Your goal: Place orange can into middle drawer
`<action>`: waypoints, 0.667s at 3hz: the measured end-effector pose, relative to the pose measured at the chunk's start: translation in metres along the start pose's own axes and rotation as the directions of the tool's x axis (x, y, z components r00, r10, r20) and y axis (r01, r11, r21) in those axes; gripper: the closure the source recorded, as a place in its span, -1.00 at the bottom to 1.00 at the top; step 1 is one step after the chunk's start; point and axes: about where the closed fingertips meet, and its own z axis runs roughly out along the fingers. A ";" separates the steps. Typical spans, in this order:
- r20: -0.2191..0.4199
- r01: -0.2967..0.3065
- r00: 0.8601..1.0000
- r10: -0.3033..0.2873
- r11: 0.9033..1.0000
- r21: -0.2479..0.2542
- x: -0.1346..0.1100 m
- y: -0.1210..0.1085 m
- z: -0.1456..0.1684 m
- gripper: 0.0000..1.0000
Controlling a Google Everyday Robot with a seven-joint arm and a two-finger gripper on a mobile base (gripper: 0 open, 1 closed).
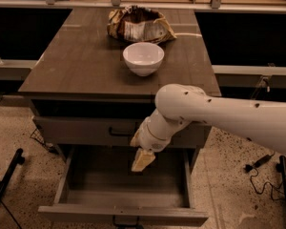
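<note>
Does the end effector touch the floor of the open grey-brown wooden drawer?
Cannot tell: the camera view shows the end effector above the drawer, neither gap nor contact.

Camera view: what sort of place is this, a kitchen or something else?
Probably a robot test lab, not a home kitchen: a drawer cabinet holding a white bowl and a snack bag, cables loose on the speckled floor, and the robot's pincer hanging over the open middle drawer.

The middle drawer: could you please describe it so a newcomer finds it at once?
Look under the dark tabletop holding the white bowl. The middle drawer is the box pulled out, the gripper hanging over its floor. The drawer front above it is shut.
</note>
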 end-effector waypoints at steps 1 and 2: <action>-0.031 -0.058 0.998 0.061 0.996 0.072 0.020 0.024 -0.050 -0.33; -0.052 -0.107 0.992 0.116 0.983 0.148 0.041 0.046 -0.102 -0.38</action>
